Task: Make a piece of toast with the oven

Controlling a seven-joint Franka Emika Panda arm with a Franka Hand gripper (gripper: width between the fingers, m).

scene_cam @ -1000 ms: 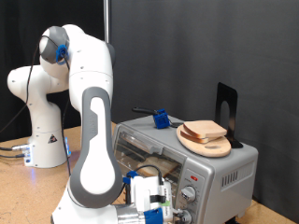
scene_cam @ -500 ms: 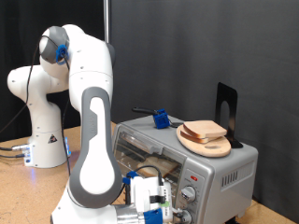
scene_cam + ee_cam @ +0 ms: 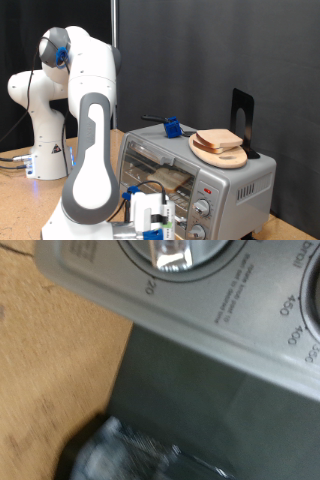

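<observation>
The silver-grey oven (image 3: 240, 178) stands on the wooden table at the exterior view's right. The piece of toast (image 3: 168, 179) lies on the wire rack inside it, seen through the front. My gripper (image 3: 150, 222) hangs low in front of the oven's lower front corner, just left of the two round knobs (image 3: 203, 208); its fingertips are cut off by the frame edge. In the wrist view the oven's control panel (image 3: 235, 325) with a knob (image 3: 172, 250) and temperature numbers fills the upper part of the frame, very close. One blurred finger (image 3: 120, 452) shows; nothing shows between the fingers.
A round wooden board with stacked bread slices (image 3: 220, 145) sits on the oven's top, beside a blue object (image 3: 172, 127) and a black stand (image 3: 242, 118). The wooden table (image 3: 45, 370) lies beside the oven. The robot base (image 3: 40, 120) stands at the left.
The arm and gripper have shifted to the exterior view's left, away from the knobs. More of the oven's front and the toast inside now shows.
</observation>
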